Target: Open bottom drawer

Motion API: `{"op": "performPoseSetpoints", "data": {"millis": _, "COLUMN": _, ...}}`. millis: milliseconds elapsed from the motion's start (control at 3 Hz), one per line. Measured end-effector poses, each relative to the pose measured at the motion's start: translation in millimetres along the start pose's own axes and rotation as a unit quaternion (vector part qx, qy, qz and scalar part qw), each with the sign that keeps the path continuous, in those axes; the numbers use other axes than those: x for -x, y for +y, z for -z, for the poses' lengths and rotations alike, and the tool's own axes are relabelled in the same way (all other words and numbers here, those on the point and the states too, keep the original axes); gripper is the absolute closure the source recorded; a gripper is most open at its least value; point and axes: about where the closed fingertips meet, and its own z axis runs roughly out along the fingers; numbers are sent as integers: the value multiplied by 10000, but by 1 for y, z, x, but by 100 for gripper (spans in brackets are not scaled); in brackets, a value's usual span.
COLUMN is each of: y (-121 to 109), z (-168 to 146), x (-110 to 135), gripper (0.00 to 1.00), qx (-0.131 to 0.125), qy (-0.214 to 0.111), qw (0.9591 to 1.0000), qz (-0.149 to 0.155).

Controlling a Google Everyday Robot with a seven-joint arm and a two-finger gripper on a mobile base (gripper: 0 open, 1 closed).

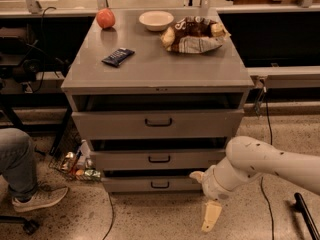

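Observation:
The gray cabinet has three drawers. The bottom drawer (130, 184) is the slimmest, lowest front, with a small black loop handle (160, 184) at its centre; it sits slightly out, like the two above. My gripper (204, 197) is low in front of the drawer's right end, to the right of the handle and just above the floor. Its cream fingers are spread apart: one fingertip (196, 175) is near the drawer's top right edge, the other (210, 217) points down at the floor. It holds nothing. The white arm (265, 164) comes in from the right.
The cabinet top (155, 64) holds an apple (105, 18), a white bowl (156, 20), a chip bag (192, 34) and a dark snack bar (118, 57). A seated person's leg and shoe (30, 196) are at left. Cans and clutter (77, 166) lie by the cabinet's left foot. Cables run across the floor.

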Motion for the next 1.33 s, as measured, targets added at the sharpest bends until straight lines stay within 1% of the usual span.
{"op": "performPoseSetpoints", "data": {"millis": 333, "y": -7, "z": -25, "x": -28, "gripper": 0, "qx": -116, "qy": 35, "qw": 9999, "qz": 51}}
{"op": "performPoseSetpoints", "data": {"millis": 667, "y": -42, "z": -67, "x": -69, "gripper": 0, "qx": -463, "qy": 139, "qw": 9987, "qz": 165}}
{"op": "performPoseSetpoints", "data": {"millis": 1000, "y": -74, "z": -124, "x": -111, "gripper": 0, "qx": -702, "qy": 60, "qw": 9974, "qz": 144}}
{"op": "performPoseSetpoints", "data": {"millis": 1333, "y": -74, "z": -123, "x": -110, "gripper": 0, "qx": -707, "qy": 65, "qw": 9974, "qz": 150}}
